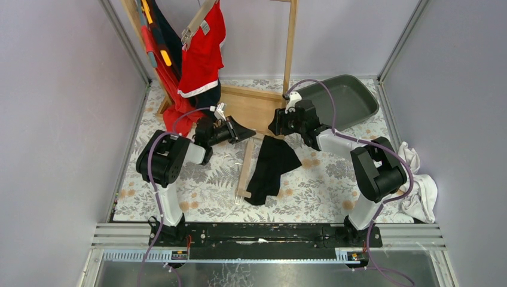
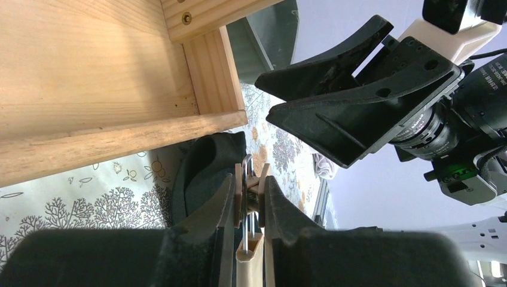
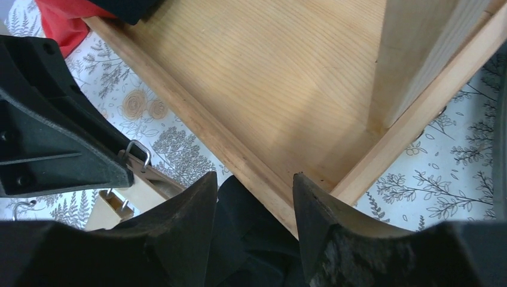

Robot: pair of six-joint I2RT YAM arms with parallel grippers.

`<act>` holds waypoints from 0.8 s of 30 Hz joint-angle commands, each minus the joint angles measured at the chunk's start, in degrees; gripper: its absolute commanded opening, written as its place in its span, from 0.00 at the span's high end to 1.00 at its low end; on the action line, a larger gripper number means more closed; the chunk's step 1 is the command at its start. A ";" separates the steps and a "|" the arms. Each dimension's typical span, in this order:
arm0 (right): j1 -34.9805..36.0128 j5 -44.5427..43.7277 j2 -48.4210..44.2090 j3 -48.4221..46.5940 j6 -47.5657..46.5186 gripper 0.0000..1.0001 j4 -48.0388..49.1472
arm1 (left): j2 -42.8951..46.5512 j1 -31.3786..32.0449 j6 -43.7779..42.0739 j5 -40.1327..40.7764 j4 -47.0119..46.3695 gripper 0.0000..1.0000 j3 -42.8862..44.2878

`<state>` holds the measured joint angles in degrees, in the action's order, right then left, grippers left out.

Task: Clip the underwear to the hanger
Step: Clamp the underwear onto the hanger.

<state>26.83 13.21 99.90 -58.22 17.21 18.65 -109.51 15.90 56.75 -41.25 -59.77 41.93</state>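
Floral tablecloth [image 1: 323, 179] bears the wooden hanger [image 1: 245, 173], lengthwise away from us; our left gripper [image 2: 248, 178] squeezes its far clip [image 2: 256, 186], our right gripper [image 3: 252, 182], jaws parted, hovers over the black underwear [image 1: 272, 164] beside it.

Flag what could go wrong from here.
The right gripper stands open above the black underwear, so the fabric may slip away from the clip that the left gripper pinches. It also sits close to the wooden rack base and could snag its edge.
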 commanded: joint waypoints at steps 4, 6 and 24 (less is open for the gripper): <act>1.43 3.09 -3.12 1.43 -4.26 0.47 0.56 | 0.63 -0.41 0.64 -1.38 -4.16 1.00 -1.16; 2.15 1.65 -2.72 0.97 -5.22 0.48 -1.30 | 0.62 -0.43 0.66 -1.47 -3.76 1.00 -1.08; 2.93 -2.88 -10.49 9.49 -3.18 0.43 -5.16 | 10.07 -0.68 -9.63 -0.97 18.15 1.00 -4.43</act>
<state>29.52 9.98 92.20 -48.31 13.91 12.56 -104.29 15.66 52.69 -41.67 -50.63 38.59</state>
